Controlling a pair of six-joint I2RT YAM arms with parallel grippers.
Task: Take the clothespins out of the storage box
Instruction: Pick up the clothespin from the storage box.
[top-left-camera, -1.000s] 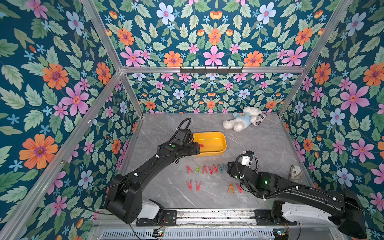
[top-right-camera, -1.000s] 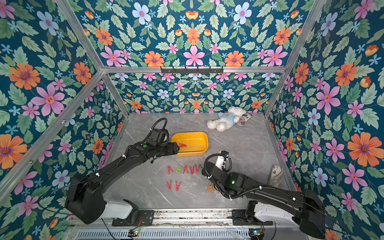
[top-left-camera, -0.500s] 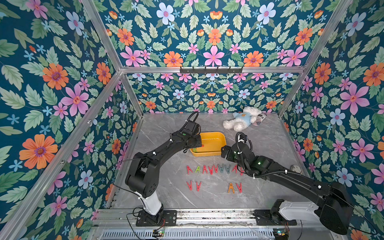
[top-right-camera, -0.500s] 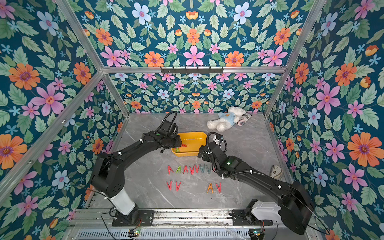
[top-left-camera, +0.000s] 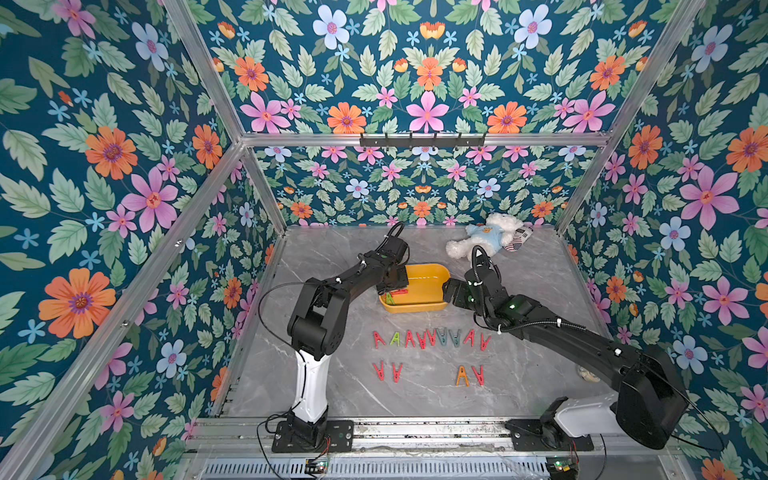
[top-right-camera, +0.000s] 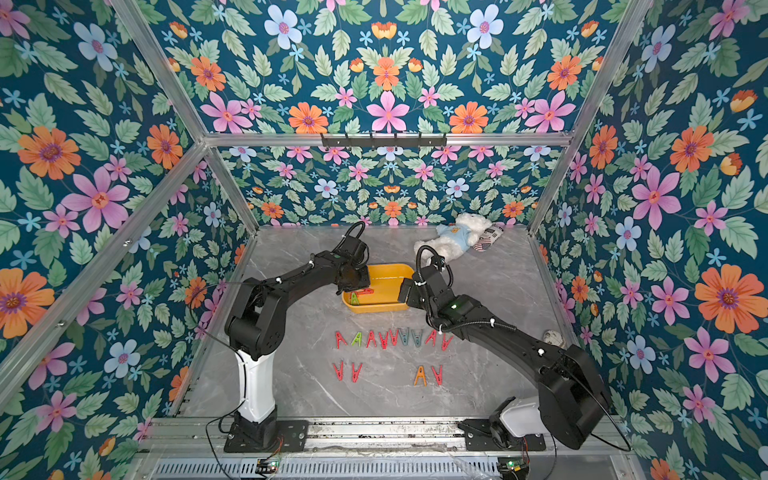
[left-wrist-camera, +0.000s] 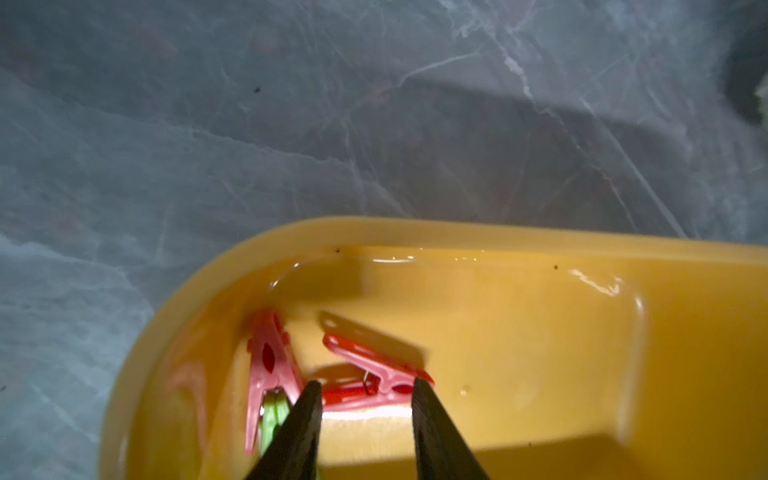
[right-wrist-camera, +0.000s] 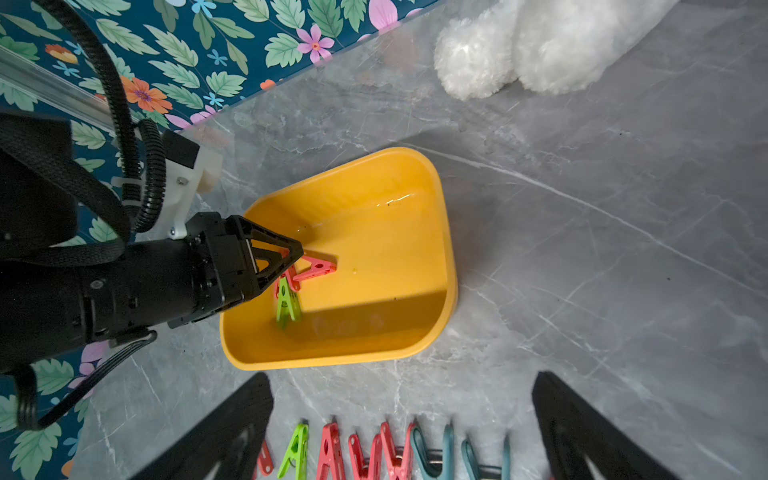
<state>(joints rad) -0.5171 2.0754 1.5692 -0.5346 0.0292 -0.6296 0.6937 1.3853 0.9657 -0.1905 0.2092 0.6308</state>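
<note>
The yellow storage box (top-left-camera: 415, 308) sits mid-table. Three clothespins lie at its left end: a red one (left-wrist-camera: 374, 386), a pinker red one (left-wrist-camera: 270, 365) and a green one (right-wrist-camera: 286, 303). My left gripper (left-wrist-camera: 365, 392) reaches into that end and is closing on the red clothespin, a fingertip on each side of it. Its tip shows in a top view too (top-left-camera: 392, 286). My right gripper (right-wrist-camera: 401, 377) stands wide open and holds nothing. It hovers over bare table by the box's right end (top-left-camera: 449, 291). Several more clothespins (top-left-camera: 430, 337) lie in a row on the table.
Two pairs of clothespins (top-left-camera: 386, 370) (top-left-camera: 469, 375) lie nearer the front edge. A white plush bear (top-left-camera: 486, 241) lies at the back right. A small grey object (top-right-camera: 552, 336) rests by the right wall. Floral walls close in three sides.
The left gripper pushed further into the box and partly closed around the red clothespin. The right arm swung from the front right of the table up to the box's right end, and its jaws opened wide.
</note>
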